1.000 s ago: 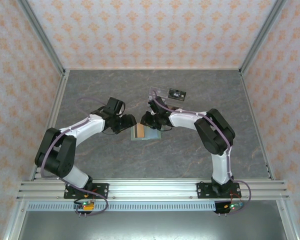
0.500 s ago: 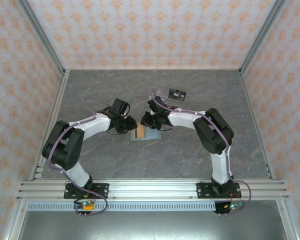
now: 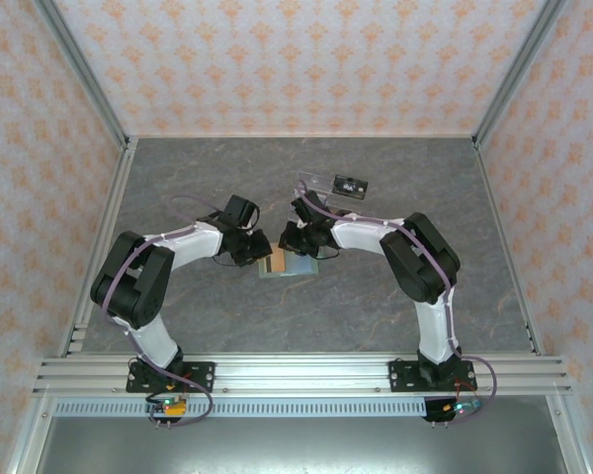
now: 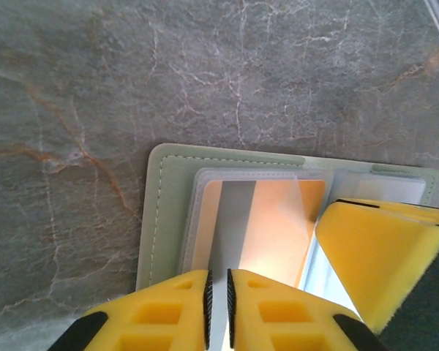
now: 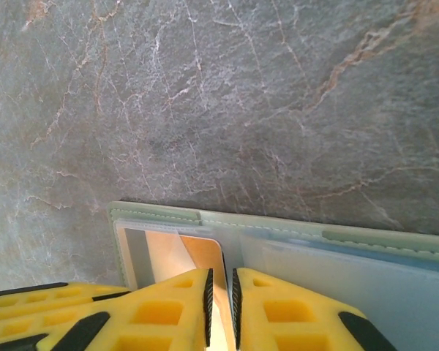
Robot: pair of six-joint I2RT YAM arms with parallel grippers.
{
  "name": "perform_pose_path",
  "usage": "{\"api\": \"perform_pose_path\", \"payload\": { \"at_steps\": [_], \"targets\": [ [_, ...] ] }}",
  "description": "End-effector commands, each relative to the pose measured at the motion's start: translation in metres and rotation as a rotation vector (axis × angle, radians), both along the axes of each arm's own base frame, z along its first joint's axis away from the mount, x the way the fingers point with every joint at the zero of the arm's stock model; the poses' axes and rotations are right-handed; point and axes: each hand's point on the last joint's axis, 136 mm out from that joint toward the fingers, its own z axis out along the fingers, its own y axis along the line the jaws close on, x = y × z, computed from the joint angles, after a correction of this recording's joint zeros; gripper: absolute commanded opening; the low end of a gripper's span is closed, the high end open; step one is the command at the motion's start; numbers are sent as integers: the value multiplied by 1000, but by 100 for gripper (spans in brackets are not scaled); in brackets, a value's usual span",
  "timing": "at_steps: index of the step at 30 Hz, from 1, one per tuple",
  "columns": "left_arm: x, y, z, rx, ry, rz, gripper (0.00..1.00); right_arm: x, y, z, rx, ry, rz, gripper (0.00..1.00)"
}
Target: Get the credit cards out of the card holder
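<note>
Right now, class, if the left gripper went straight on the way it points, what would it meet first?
Probably the orange card in the open card holder, just ahead of the left gripper; depth is unclear.

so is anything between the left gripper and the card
Only the clear pocket of the holder, which lies over the orange card. The left gripper is right at the card's edge, with nothing else visible between them.

Card holder: pale sage green with a lighter stitch line along the edge, blue-grey inner face. Card in it: orange with a grey stripe. Fingers: yellow. Surface: dark grey marble with white and rust veins. Walls: peach with an orange floral repeat. Arms: white and black.
</note>
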Motion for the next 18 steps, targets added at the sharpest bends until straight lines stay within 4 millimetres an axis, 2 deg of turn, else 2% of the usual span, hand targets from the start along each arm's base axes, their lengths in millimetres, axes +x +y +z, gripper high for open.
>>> {"api": "perform_pose_path", "payload": {
  "at_steps": [1, 18],
  "targets": [
    [4, -6, 1, -3, -8, -13, 14, -3, -1, -8, -26, 20, 16, 18],
    [-12, 7, -22, 59, 42, -13, 6, -5, 8, -2, 29, 19, 48, 19]
  ]
}}
